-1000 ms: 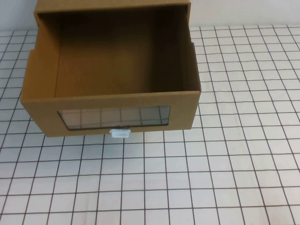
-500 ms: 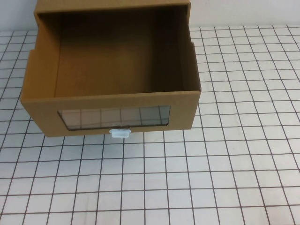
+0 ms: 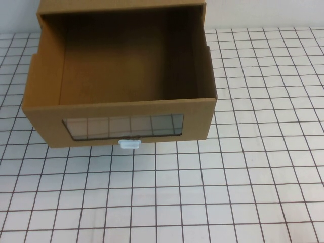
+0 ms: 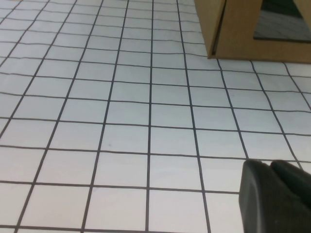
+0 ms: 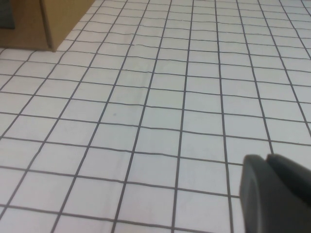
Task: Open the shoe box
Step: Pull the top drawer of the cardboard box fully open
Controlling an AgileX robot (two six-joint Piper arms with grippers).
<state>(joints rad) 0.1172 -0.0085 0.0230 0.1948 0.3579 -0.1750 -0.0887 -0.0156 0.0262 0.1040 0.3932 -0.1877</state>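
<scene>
One brown cardboard shoe box (image 3: 202, 121) is counted. It is found in the upper left of the high view, standing on the white desk ruled with a black grid (image 3: 228, 192). The box is seen open: its drawer-like tray projects from one outer cardboard sleeve (image 3: 121, 5) at the top edge of the frame, and the tray's brown floor is exposed from above. One clear rectangular window (image 3: 124, 126) is set in the tray's front wall. One small white plastic tab (image 3: 127, 144) is fixed just below the window, at the wall's lower edge.

Two end effectors are counted, and each is shown only by its own wrist camera. The left end effector (image 4: 269, 165) is held low over the desk and directed toward a front corner of the box (image 4: 233, 29), from which it is kept well apart. Its dark fingers are seen pressed together, clenched on nothing, and the box is not touched.

The right end effector (image 5: 267, 158) is held low over the desk in a like pose, with the other front corner of the box (image 5: 58, 19) well ahead of it. It is likewise clenched, with nothing grasped and nothing but grid squares lying between it and the box. Whether either end effector rests on the desk cannot be told.
</scene>
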